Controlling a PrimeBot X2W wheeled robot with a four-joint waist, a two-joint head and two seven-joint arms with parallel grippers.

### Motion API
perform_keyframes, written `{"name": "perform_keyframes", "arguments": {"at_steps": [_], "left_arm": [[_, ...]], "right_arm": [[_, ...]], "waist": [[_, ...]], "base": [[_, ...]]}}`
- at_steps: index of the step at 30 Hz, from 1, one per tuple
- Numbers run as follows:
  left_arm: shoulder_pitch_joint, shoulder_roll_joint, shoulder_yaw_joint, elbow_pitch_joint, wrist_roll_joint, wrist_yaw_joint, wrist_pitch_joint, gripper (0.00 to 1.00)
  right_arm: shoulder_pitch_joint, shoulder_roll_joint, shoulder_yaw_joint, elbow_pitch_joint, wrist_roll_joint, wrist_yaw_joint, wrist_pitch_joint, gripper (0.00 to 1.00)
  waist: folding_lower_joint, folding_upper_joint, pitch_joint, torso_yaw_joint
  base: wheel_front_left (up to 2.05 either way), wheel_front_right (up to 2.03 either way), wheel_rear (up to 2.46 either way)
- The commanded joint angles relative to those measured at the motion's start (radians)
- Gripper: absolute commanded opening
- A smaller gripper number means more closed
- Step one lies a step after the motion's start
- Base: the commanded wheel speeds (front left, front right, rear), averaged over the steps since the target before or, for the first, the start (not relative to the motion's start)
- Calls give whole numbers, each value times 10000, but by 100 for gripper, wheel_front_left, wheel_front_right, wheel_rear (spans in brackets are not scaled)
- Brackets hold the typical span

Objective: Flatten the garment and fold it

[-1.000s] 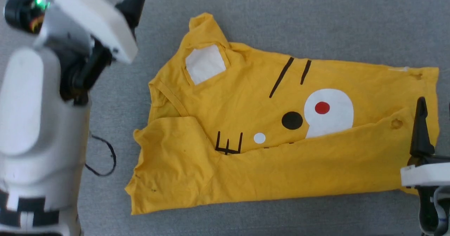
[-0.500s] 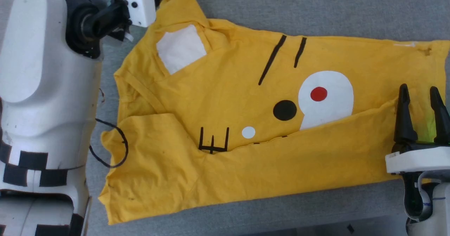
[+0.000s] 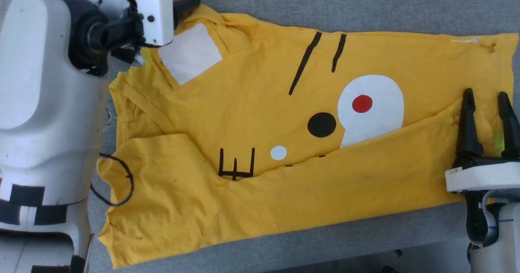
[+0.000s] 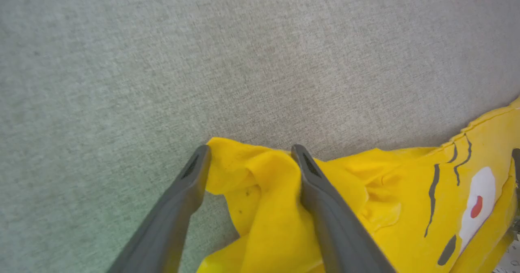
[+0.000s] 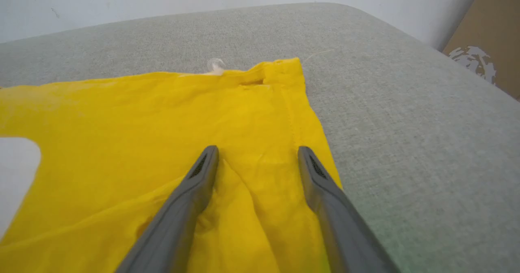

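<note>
The yellow garment (image 3: 252, 114) lies spread on the grey surface, neck to the left, its lower edge folded up over the print. The white oval (image 3: 382, 114) with its red dot and the white patch (image 3: 189, 51) face up. My left gripper (image 3: 185, 5) is at the far-left sleeve. In the left wrist view the left gripper (image 4: 250, 151) is open, with a bunched fold of the garment (image 4: 268, 191) between its fingers. My right gripper (image 3: 486, 95) hovers open over the right hem. From the right wrist, the right gripper (image 5: 256, 149) straddles a crease of the garment (image 5: 122, 114).
A black cable loop (image 3: 122, 183) lies by the shirt's near-left corner, beside my pale left arm (image 3: 44, 102). The grey padded surface (image 5: 406, 102) ends at a rounded edge, with a cardboard panel (image 5: 491, 41) and a white wall beyond it.
The head camera has shifted, so the shirt sits further left in view. My left gripper has come from off the cloth onto the far-left sleeve. The right gripper holds over the hem.
</note>
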Motion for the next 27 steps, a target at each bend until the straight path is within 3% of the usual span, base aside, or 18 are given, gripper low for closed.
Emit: {"name": "perform_keyframes", "arguments": {"at_steps": [1,3,4,11,19,23,27], "left_arm": [[202,93,-40,-95,88,125,124,100],[269,138,-43,-224,86,179,195,38],[297,164,-44,-287,85,182,200,0],[461,186,74,-591,-134,59,-31,0],[781,167,366,-834,-457,-208,-729,0],[984,197,501,-949,-642,-307,-915,0],[1122,222,599,-1072,-752,-350,-1065,0]], "right_arm": [[-156,5,-52,108,46,-21,-1,100],[-215,5,-77,140,27,-21,-8,100],[-245,5,-86,152,22,-21,-12,100],[-415,5,-120,75,-151,-21,-28,100],[-980,5,-365,-874,-890,-21,536,100],[-1544,5,-495,-1586,-955,-21,1905,100],[-2119,-115,-673,-1933,-658,-21,4054,100]], "waist": [[0,0,11,10],[0,0,17,16],[0,0,14,17],[0,0,-122,81],[0,0,-407,153],[0,0,-492,187],[0,0,-478,241]], "base": [[0,0,0],[0,0,0],[0,0,0],[0,0,0],[0,0,0],[0,0,0],[0,0,0]]}}
